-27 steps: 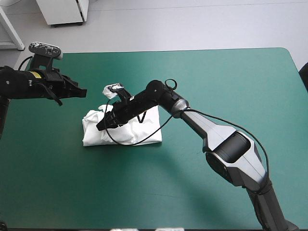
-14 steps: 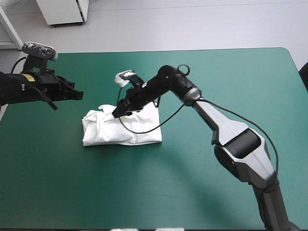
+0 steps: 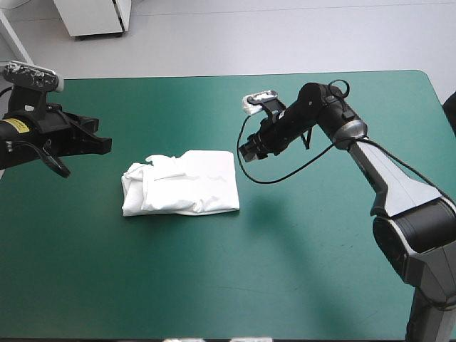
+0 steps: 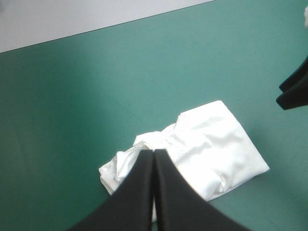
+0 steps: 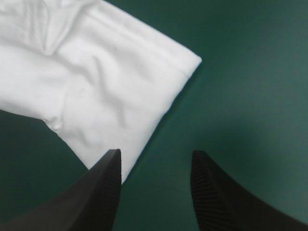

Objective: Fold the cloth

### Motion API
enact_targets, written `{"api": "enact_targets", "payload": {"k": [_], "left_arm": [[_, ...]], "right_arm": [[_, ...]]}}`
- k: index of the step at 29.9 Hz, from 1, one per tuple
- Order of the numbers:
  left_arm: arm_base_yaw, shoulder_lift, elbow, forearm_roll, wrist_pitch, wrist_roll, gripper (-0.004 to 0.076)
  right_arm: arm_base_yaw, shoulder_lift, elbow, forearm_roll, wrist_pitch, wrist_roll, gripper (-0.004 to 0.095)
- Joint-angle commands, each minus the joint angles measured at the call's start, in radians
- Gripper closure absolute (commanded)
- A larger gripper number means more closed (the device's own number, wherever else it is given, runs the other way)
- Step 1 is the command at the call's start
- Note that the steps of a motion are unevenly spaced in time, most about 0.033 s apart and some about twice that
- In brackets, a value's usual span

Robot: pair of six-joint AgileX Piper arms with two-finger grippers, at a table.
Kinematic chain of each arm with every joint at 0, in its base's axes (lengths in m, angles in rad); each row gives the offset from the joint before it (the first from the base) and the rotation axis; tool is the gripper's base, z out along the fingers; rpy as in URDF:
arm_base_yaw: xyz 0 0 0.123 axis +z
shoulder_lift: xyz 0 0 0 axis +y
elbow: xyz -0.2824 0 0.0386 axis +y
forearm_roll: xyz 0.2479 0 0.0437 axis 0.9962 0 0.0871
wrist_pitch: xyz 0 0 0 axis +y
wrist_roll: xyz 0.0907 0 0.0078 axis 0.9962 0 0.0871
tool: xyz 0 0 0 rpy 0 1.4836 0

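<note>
Lying partly folded on the teal-green surface (image 3: 214, 285), the white short-sleeved T-shirt (image 3: 182, 185) sits clear of the black-finned left end effector (image 3: 104, 144), pinched together, and right end effector (image 3: 248, 151), spread apart, but folding looks unfinished.

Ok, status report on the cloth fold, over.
Left gripper shut, empty, off to the left of the T-shirt. Right gripper open, empty, beside its right edge. T-shirt lies partly folded on the table, unheld. Nothing in the way.
</note>
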Motion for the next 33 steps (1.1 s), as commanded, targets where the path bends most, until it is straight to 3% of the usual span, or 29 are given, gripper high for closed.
{"api": "enact_targets", "payload": {"k": [1, 9, 27, 30, 33], "left_arm": [[0.002, -0.019, -0.031, -0.031, -0.057, -0.015, 0.0733], [0.002, -0.019, -0.031, -0.047, -0.055, -0.015, 0.0733], [0.002, -0.019, -0.031, -0.073, -0.056, -0.004, 0.0733], [0.002, -0.019, -0.031, -0.073, -0.056, -0.004, 0.0733], [0.002, -0.019, -0.031, -0.073, -0.056, -0.004, 0.0733]], "right_arm": [[-0.002, -0.026, 0.022, 0.101, -0.044, -0.039, 0.0470], [0.000, 0.096, 0.020, 0.258, -0.039, -0.076, 0.0470], [0.029, 0.201, 0.017, 0.329, -0.051, -0.103, 0.0476], [0.029, 0.209, 0.017, 0.321, -0.056, -0.111, 0.0571], [0.029, 0.216, 0.017, 0.299, -0.056, -0.146, 0.0762]]}}
